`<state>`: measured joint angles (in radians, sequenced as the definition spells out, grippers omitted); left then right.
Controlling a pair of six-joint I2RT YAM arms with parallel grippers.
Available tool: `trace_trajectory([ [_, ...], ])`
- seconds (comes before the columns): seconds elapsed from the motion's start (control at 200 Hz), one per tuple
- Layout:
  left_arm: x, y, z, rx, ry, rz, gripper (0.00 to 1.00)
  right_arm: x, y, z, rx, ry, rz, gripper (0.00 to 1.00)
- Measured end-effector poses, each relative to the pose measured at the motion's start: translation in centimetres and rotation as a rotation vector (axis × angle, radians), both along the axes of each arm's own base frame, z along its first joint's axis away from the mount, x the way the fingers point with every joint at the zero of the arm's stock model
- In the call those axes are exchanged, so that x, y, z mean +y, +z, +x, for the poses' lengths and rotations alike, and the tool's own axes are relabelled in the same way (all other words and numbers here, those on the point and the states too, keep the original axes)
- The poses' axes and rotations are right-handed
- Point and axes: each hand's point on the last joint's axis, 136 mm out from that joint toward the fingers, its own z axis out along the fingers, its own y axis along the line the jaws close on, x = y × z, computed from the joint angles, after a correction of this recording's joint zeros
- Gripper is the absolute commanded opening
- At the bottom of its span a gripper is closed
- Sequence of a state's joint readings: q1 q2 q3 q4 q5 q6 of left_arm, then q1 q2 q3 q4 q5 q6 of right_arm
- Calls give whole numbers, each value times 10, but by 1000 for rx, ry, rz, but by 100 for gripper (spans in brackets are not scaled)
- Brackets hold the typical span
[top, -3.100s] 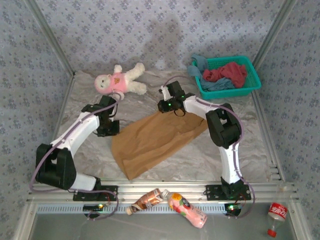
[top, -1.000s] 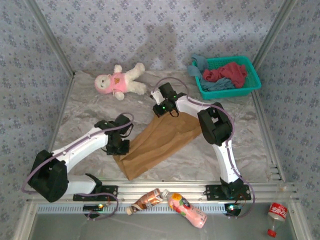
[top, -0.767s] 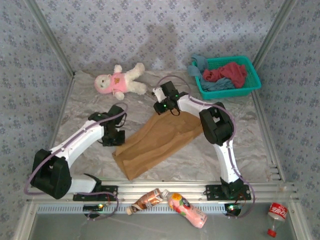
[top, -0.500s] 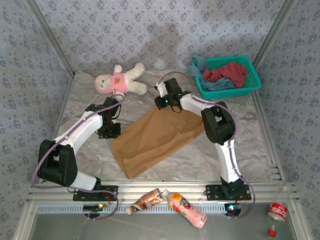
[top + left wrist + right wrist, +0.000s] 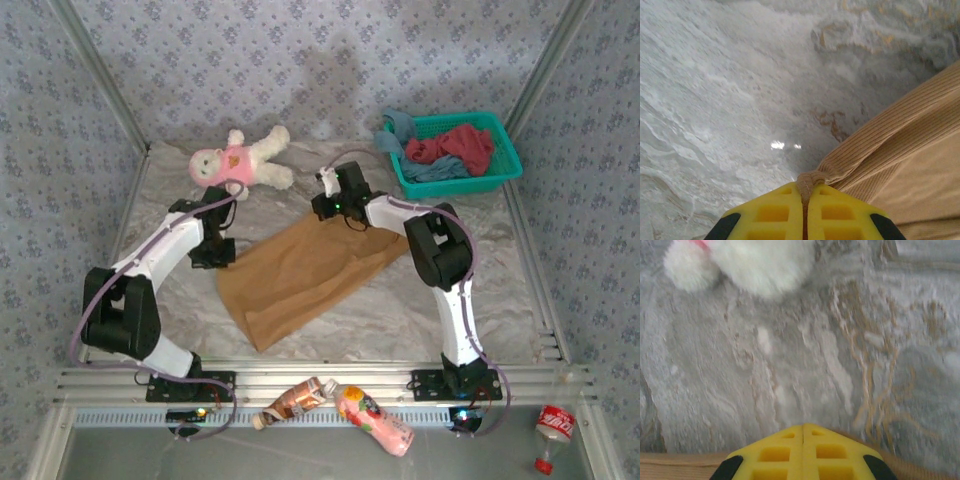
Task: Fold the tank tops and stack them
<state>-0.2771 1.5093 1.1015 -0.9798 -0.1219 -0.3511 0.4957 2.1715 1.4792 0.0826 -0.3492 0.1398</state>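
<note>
You're pulling the tan tank top wider and flatter for folding, left gripper and right gripper both clamping its corners

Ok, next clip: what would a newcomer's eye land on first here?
The tan-brown tank top spread mid-table, with the left pincer shut on its left corner and the right pincer shut on its far corner. Then the white plush doll at the far left, and the teal basket at the far right holding the dark red top and dusty blue top.
</note>
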Motion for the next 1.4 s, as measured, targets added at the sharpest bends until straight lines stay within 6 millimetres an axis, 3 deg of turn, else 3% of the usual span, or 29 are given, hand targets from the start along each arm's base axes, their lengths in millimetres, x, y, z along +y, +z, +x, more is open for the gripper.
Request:
trace_trajectory([
  [0.12,-8,-2,-18,14,-34,-13,8,-13,-8,-18,35,-11,-5,0],
  [0.43,-23,-15,-45,63,-19,-26,8,-32,2,-42,35,-46,32,0],
  [0.71,-30,-36,-72,135,20,-35,9,-45,-30,-69,123,-62,6,0],
  [0.909,-34,-46,-78,164,33,-31,15,-48,-40,-83,152,-60,-6,4],
  [1.074,-32,-51,-85,192,51,-20,24,-53,-34,-94,157,-65,-3,9],
  [1.399,-33,-41,-93,203,65,-26,37,-67,-34,-116,196,-80,-30,12],
])
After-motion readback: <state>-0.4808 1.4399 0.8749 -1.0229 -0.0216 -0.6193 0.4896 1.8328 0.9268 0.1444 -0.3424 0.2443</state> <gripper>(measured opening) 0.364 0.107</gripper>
